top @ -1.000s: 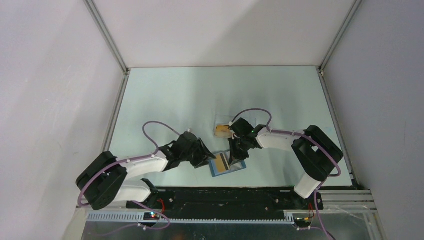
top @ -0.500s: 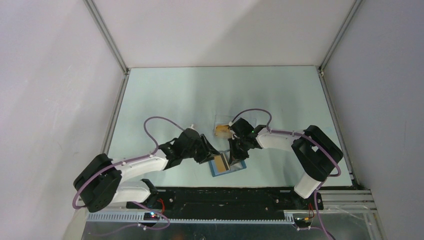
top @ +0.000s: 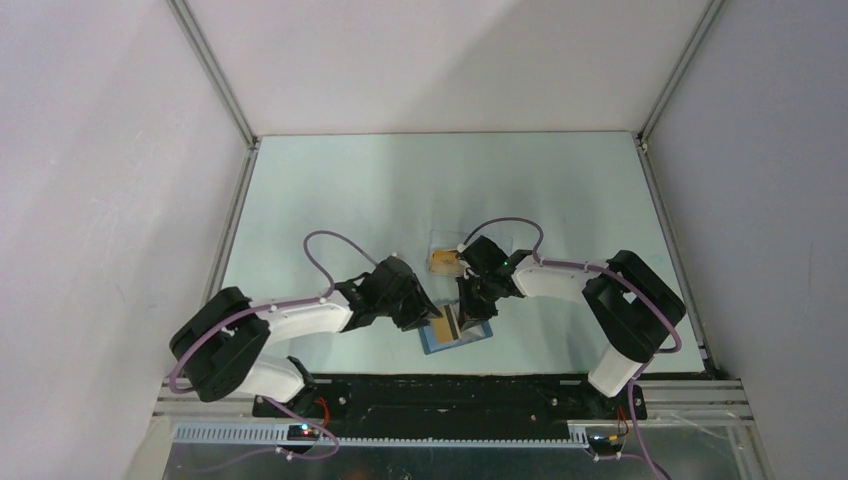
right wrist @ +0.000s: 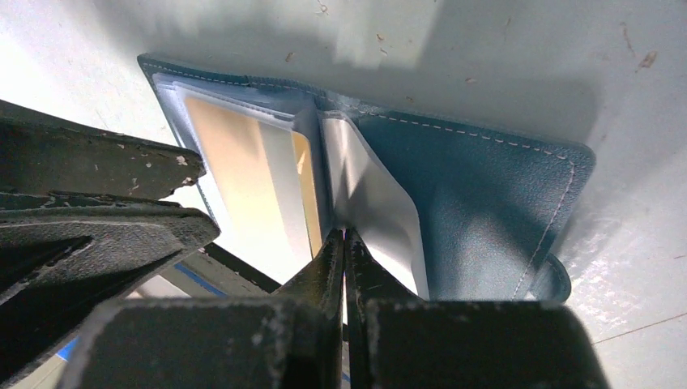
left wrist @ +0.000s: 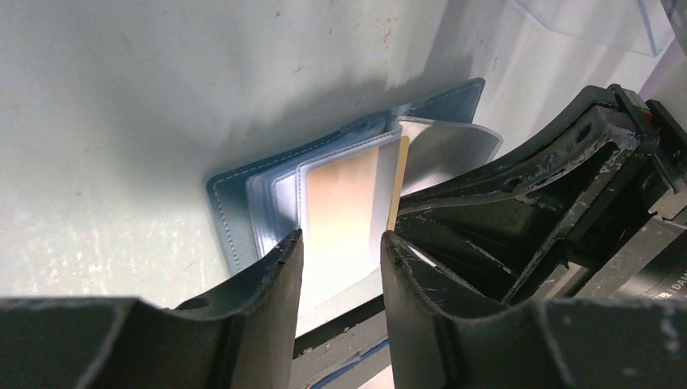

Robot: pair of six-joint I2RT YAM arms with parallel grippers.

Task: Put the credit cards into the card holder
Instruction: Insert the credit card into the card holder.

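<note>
On table (top: 330, 200), card (left wrist: 344, 203) seemingly between left tool (left wrist: 340, 247) fingers.

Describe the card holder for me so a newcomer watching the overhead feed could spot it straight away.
Start at the near edge of the pale green table, where the two arms meet in the middle. Between the left tool and the right tool lies the card holder, a flat blue wallet spread open with an orange-gold card on its clear sleeves. The clear plastic box behind it is see-through, not blue.

Blue card holder (right wrist: 478, 194); orange-gold card (left wrist: 344, 194).
</note>
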